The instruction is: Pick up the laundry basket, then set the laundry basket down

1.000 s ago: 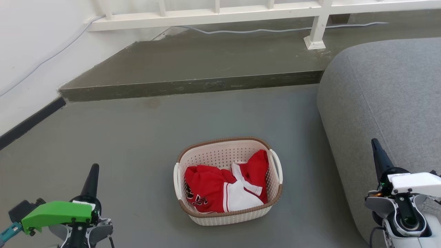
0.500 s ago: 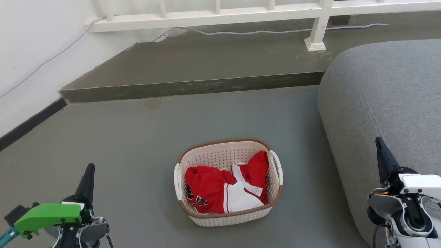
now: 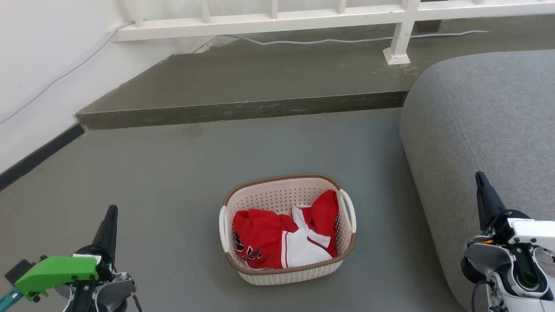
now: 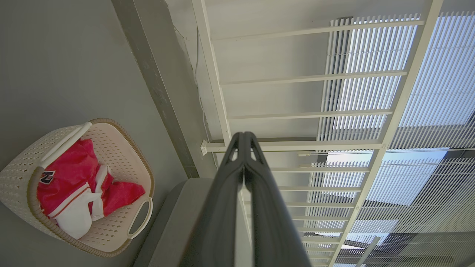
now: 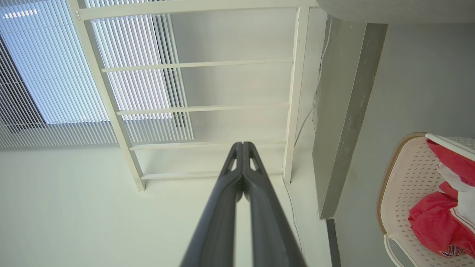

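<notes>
The small cream-white perforated plastic laundry basket stands upright on the grey floor, between the two tools and ahead of both, with a red and white garment bundled inside. The left tool and the right tool each have their fingers pressed together, holding nothing, well apart from it. This fits a basket awaiting its lift or one already set down; I cannot tell which. A grey upholstered sofa sits beside the right tool.
</notes>
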Motion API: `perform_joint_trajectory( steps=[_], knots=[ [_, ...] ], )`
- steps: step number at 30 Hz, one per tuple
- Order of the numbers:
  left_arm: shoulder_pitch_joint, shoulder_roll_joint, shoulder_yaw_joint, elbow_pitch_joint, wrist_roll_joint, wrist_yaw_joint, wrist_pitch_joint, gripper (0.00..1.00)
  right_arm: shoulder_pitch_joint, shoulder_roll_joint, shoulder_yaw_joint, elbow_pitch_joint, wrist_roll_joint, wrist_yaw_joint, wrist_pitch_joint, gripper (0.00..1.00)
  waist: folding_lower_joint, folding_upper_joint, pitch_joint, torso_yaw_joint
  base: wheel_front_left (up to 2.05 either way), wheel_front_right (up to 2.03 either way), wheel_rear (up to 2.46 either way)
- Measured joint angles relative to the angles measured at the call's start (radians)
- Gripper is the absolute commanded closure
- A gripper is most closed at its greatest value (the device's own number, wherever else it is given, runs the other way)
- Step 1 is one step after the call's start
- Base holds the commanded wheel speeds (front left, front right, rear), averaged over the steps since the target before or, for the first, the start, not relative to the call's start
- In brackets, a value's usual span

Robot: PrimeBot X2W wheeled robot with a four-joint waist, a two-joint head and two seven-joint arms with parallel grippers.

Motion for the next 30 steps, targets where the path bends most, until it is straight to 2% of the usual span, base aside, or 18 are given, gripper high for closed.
perform_joint_trajectory(
  steps=[30],
  knots=[
    [0.0, 0.0, 0.002, -0.002, 0.0, 0.0, 0.0, 1.0, 0.0, 0.0, 0.0, -0.002, 0.0, 0.0, 0.0, 1.0, 0.0, 0.0, 0.0, 0.0, 0.0, 0.0, 0.0]
  ],
)
